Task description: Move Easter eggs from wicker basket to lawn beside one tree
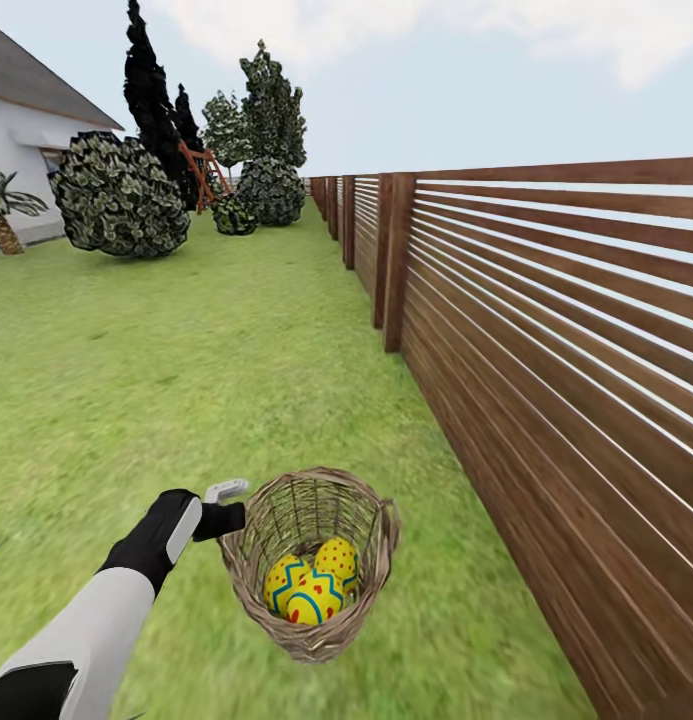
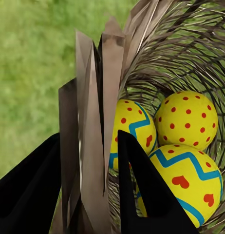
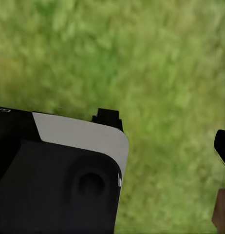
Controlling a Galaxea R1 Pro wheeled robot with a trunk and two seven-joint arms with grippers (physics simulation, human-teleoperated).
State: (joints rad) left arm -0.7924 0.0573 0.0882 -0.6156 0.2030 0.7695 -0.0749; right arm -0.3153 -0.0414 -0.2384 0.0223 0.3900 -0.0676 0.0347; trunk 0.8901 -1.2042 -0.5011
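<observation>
Black fingers [image 2: 141, 190] of the left gripper [image 1: 226, 520] clamp the basket [image 1: 311, 565] rim, one inside, one outside. Three eggs [image 1: 312, 582] sit inside it above the lawn [image 1: 186, 380], beside the fence [image 1: 546, 360]. Right gripper's state: can't tell.

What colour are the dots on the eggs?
Red dots on yellow eggs, clearest in the left wrist view.

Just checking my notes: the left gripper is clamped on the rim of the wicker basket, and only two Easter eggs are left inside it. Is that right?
Not quite. The left gripper is clamped on the rim of the wicker basket, but three Easter eggs lie inside, not two. The left wrist view shows all three: one dotted, two with blue zigzag bands.
</observation>
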